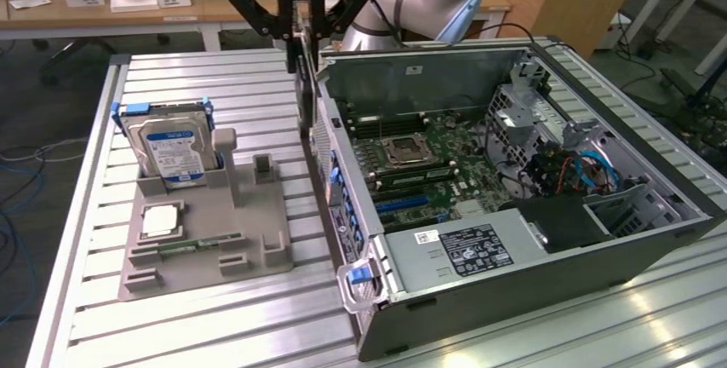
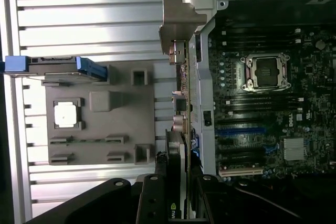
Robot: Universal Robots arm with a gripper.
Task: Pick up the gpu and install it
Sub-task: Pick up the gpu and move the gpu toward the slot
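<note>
Counts: one gpu (image 1: 303, 78), one hard drive (image 1: 170, 142), one computer case (image 1: 512, 300).
Gripper (image 1: 302, 29): fingers narrowly apart, clamped on the gpu's top edge.

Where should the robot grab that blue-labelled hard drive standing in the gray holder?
Probably the top part, coming down from above. The hard drive stands upright with its bottom tucked in the holder, so only the top is free, and its two flat faces look easy to pinch.
</note>
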